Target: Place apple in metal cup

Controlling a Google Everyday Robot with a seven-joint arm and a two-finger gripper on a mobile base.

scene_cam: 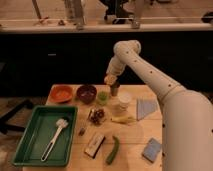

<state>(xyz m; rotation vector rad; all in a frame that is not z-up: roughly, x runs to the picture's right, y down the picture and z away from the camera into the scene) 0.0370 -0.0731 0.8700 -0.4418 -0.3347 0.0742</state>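
My gripper (110,80) hangs at the back of the wooden table (132,137). It is shut on the apple (108,79), a small yellow-orange fruit held just above the table things. The metal cup (114,90), dark grey and narrow, stands directly below and slightly right of the apple, between a small green cup (102,96) and a white cup (122,100). The apple is above the metal cup's rim, apart from it.
An orange bowl (62,93) and a dark bowl (86,93) stand at the back left. A green tray (30,145) with a brush (55,137) lies at the left. A banana (122,119), a green vegetable (113,149), a blue cloth (146,107) and a blue sponge (151,149) lie to the front and right.
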